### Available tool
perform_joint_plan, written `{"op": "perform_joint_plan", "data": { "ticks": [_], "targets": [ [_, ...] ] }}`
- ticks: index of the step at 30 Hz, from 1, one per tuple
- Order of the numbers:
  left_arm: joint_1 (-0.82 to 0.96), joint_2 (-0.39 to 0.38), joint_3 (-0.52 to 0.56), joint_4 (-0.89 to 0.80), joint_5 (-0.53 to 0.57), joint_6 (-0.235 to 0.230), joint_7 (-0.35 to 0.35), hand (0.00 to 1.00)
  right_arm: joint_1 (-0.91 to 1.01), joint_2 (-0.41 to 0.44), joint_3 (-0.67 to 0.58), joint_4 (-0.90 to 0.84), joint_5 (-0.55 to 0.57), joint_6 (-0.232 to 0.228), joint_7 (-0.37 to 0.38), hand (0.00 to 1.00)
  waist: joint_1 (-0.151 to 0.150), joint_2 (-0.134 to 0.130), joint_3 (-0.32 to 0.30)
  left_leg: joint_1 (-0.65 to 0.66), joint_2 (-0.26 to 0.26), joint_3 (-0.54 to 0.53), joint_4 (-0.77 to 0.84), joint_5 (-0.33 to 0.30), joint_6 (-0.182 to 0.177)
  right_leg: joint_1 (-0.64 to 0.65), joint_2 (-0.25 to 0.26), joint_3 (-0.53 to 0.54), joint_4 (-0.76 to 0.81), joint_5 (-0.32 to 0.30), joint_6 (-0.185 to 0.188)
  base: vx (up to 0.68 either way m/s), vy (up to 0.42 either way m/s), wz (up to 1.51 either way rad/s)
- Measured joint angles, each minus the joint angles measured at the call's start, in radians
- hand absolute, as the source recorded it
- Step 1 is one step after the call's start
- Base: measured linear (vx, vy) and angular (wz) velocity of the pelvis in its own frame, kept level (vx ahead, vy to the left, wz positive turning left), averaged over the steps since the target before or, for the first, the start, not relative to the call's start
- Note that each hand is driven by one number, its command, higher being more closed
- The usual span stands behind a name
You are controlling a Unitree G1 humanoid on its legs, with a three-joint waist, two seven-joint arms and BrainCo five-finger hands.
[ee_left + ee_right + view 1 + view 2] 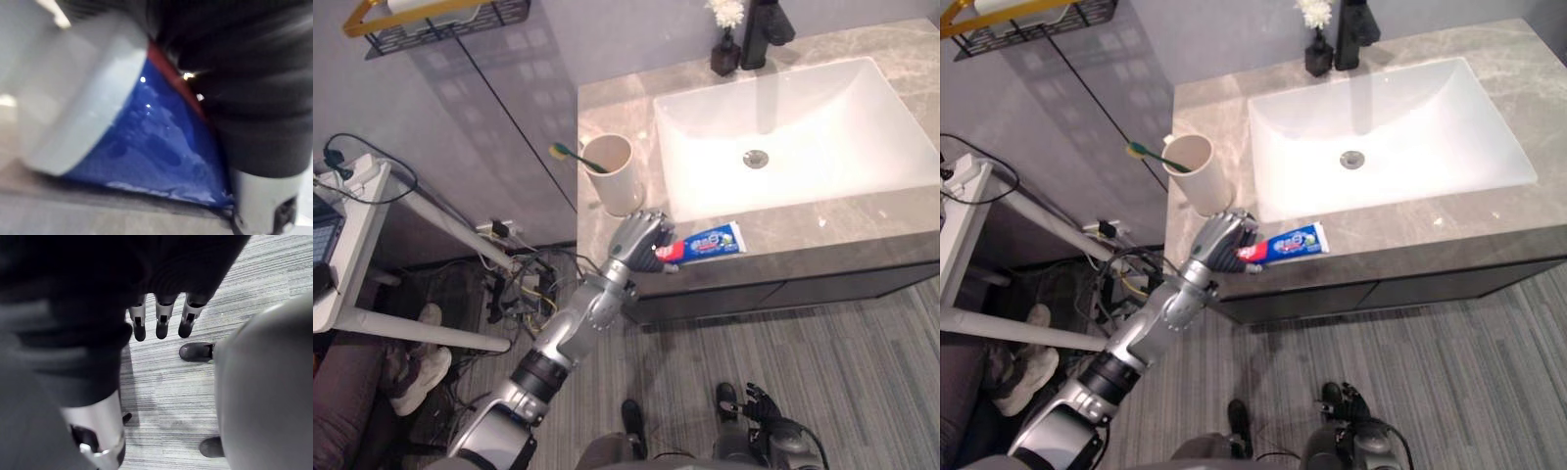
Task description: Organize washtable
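Toothpaste tube: long axis ran along table edge, cap end gripped in left robot hand (right robot hand hung slack-fingered).

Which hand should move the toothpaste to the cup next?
Left. The left hand is curled on the toothpaste tube at its cap end on the counter, beside the cup. The right hand hangs open, low over the floor.
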Motion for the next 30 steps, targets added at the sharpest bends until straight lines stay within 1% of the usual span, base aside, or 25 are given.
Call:
{"op": "perform_joint_plan", "data": {
  "ticks": [6,9,11,12,14,17,24,26,27,28,30],
  "targets": [
    [0.003,0.016,-0.05,-0.086,-0.004,0.018,-0.008,1.0,0.002,0.01,0.001,-0.008,0.0,-0.001,0.0,0.0,0.0,-0.008,0.005,-0.005,-0.006,0.001,0.003,0.004,0.005,-0.003,-0.006,0.005,0.001,0.002,0.001,0.0,0.0,0.0],
    [0.003,0.008,-0.054,-0.184,-0.023,0.019,-0.009,1.0,0.001,0.011,0.001,-0.009,0.0,-0.002,0.002,0.0,-0.001,-0.008,0.005,-0.005,-0.012,0.002,0.005,0.004,0.005,-0.004,-0.012,0.013,0.001,0.001,0.001,0.0,0.0,0.0],
    [0.003,0.0,-0.057,-0.29,-0.053,0.008,-0.009,1.0,0.002,0.011,0.001,-0.008,0.0,-0.002,0.003,0.0,0.0,-0.007,0.005,-0.003,-0.015,0.0,0.009,0.003,0.005,-0.004,-0.017,0.021,0.006,-0.001,0.004,0.0,0.0,-0.04],
    [0.003,-0.002,-0.058,-0.311,-0.061,0.005,-0.009,1.0,0.001,0.011,0.002,-0.007,0.0,-0.002,0.003,0.0,0.0,-0.007,0.005,-0.001,-0.016,0.0,0.011,0.003,0.005,-0.003,-0.018,0.022,0.007,-0.001,0.004,-0.01,0.001,-0.04],
    [0.003,-0.006,-0.063,-0.37,-0.083,-0.015,-0.009,1.0,0.0,0.007,0.021,0.001,0.001,-0.005,0.004,0.0,0.0,-0.006,0.004,0.001,-0.017,-0.001,0.015,0.003,0.005,-0.003,-0.02,0.025,0.015,-0.003,0.007,0.0,0.0,0.0],
    [0.003,-0.007,-0.063,-0.396,-0.106,-0.031,-0.009,1.0,-0.001,0.006,0.026,0.01,0.001,-0.014,0.005,0.0,0.001,-0.006,0.004,0.008,-0.017,-0.003,0.016,0.002,0.005,-0.001,-0.02,0.025,0.027,-0.007,0.008,-0.04,-0.002,0.0],
    [0.003,-0.014,-0.061,-0.446,-0.142,-0.033,-0.009,1.0,-0.001,-0.008,0.07,0.007,0.01,-0.02,0.01,0.0,0.0,0.003,-0.002,0.013,-0.02,-0.008,0.017,0.003,0.006,0.0,-0.022,0.023,0.038,-0.008,0.009,-0.04,0.008,0.01],
    [0.003,-0.013,-0.054,-0.45,-0.143,-0.034,-0.009,1.0,0.018,-0.021,0.116,-0.052,0.023,-0.017,0.013,0.0,0.0,0.008,-0.007,0.015,-0.02,-0.007,0.016,0.003,0.006,0.0,-0.021,0.024,0.038,-0.008,0.009,0.0,0.002,-0.02],
    [0.003,-0.015,-0.048,-0.45,-0.143,-0.034,-0.008,1.0,0.046,-0.023,0.136,-0.116,0.042,-0.018,0.018,0.0,0.0,0.01,-0.008,0.017,-0.019,-0.005,0.015,0.003,0.006,0.0,-0.02,0.025,0.038,-0.008,0.009,0.02,-0.001,-0.08],
    [0.003,-0.014,-0.034,-0.45,-0.143,-0.034,-0.007,1.0,0.093,-0.022,0.155,-0.226,0.062,-0.021,0.024,0.0,-0.002,0.011,-0.01,0.022,-0.017,0.001,0.013,0.003,0.005,0.001,-0.019,0.029,0.038,-0.008,0.009,0.02,-0.005,-0.12],
    [0.003,-0.013,-0.002,-0.45,-0.141,-0.033,-0.004,1.0,0.18,-0.017,0.155,-0.43,0.107,-0.037,0.028,0.0,-0.007,0.008,-0.021,0.028,-0.016,0.009,0.009,0.002,0.005,0.001,-0.016,0.037,0.036,-0.008,0.009,0.03,-0.008,-0.13]
  ]
}}
